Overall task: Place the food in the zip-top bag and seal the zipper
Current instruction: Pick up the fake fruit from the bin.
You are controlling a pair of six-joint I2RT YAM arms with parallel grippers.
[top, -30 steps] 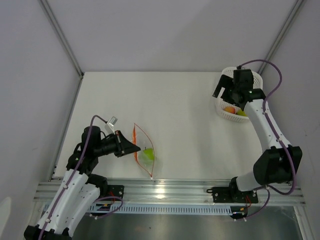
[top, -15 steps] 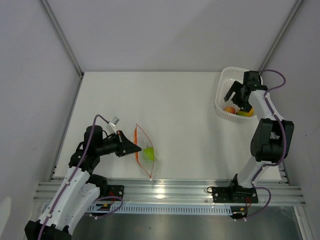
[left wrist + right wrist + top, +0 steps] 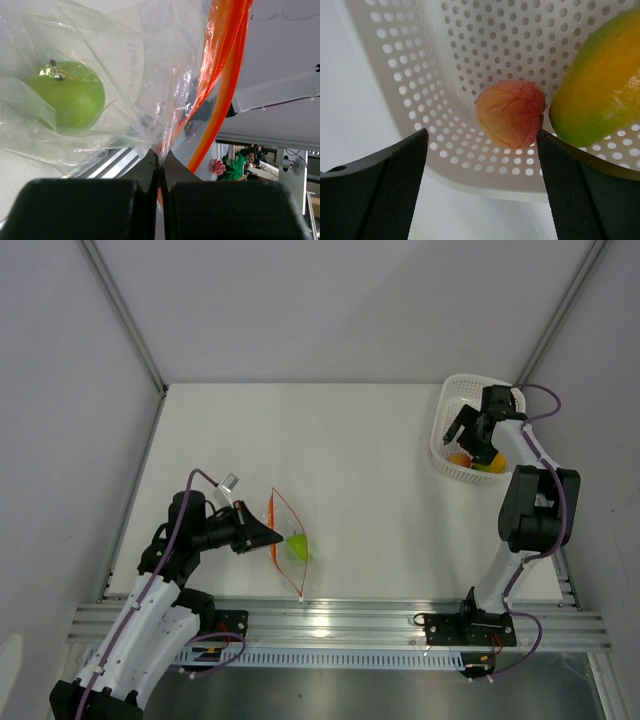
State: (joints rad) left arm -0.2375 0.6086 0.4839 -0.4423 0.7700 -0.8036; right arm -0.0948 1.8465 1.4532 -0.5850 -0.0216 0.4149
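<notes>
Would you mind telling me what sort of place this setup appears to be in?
Most likely a robotics lab test cell, not a kitchen: a white table boxed in by plain panels, the left arm and right arm bolted to an aluminium rail, and toy fruit in a white basket and a zip-top bag.

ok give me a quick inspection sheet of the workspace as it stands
surface: white table, no spills seen
job's things: green apple inside clear zip-top bag; zipper apart, unsealed; mango and red-orange fruit in white perforated basket
clutter: nothing seen
grippers: left gripper shut on the bag's edge; right gripper open, astride the red-orange fruit
cables: purple cable along each arm, off the bag
surroundings: pale enclosure walls; aluminium rail at near edge
</notes>
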